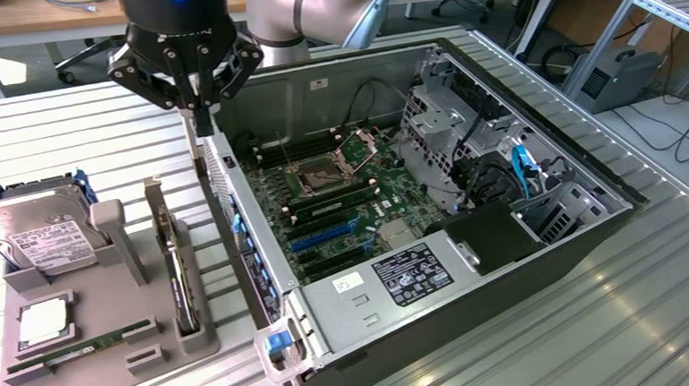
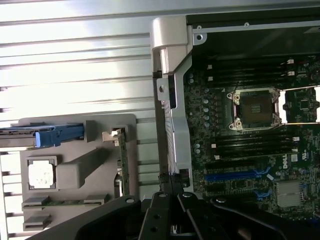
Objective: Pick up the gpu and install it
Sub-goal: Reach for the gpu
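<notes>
Exterior view. Ribbed grey metal surface (image 1: 592,321) carries an open dark-grey computer tower case (image 1: 302,92) lying on its side, green motherboard facing up. Just beside it, toward the exterior view's left, a flat grey plastic parts tray (image 1: 106,302). The gpu (image 1: 182,284), a thin card with a silver end bracket, stands on edge in a slot along the tray edge nearest the case. Behind: wooden desks (image 1: 22,15); an aluminium frame (image 1: 669,12) at the exterior view's right. Silver-grey arm (image 1: 321,6) reaches in from the far edge. The black pincer (image 1: 203,123) points straight down over the far corner of the case wall next to the tray, tips pressed together, holding nothing, well above the gpu.

Wrist view. Surface (image 2: 75,60), tray (image 2: 75,125) and the case's silver wall (image 2: 172,75) lie below. The gpu (image 2: 121,165) shows as a narrow green strip at the tray edge. Pincer (image 2: 172,182) tips meet over the wall, apart from the card.
</notes>
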